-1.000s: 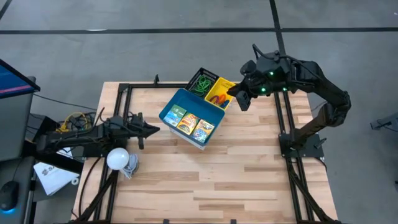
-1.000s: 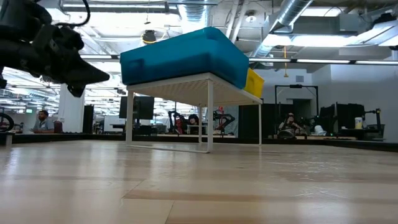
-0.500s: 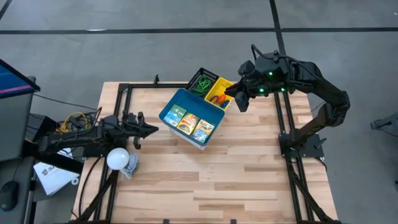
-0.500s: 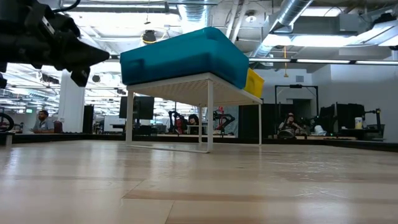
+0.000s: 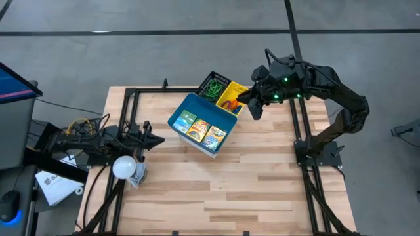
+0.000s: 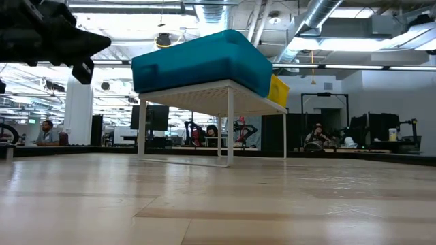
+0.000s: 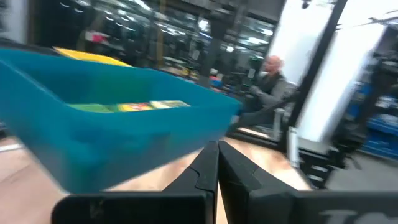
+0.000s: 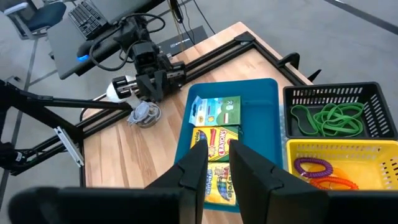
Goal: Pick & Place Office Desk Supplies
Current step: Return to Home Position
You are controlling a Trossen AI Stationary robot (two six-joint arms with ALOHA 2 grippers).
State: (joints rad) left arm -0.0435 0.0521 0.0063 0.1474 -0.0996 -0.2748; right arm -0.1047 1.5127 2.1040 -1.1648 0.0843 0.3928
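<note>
Fingers of the left gripper: pressed together, nothing between them. Fingers of the right gripper: a little apart, also empty.

Blue rectangular plastic tray: seated on the white wire shelf, raised off the table and set askew to the table's edges. It holds three small crayon packs, flat and side by side.

Black mesh tray: just behind the blue one, holding green rubber-band loops.

Yellow mesh tray: directly beside the black one, holding purple and orange coiled loops.

Assessment: each kind of supply sits in its own tray and all three trays are grouped together, so the placing appears complete.

Right gripper: hovers beside the yellow tray's outer corner, pointed across the trays and touching none. Its parted fingers are consistent with a release. It can swing away without rising first, as the yellow tray is well below.

Left gripper: raised over the table's left side, just short of the blue tray and aimed toward it. Its closed fingers suit an arm with nothing left to pick. What remains, in my judgement, is parking both arms.

White round bulb-like object: at the left edge of the light wooden table, just beside the left arm and not part of the job
</note>
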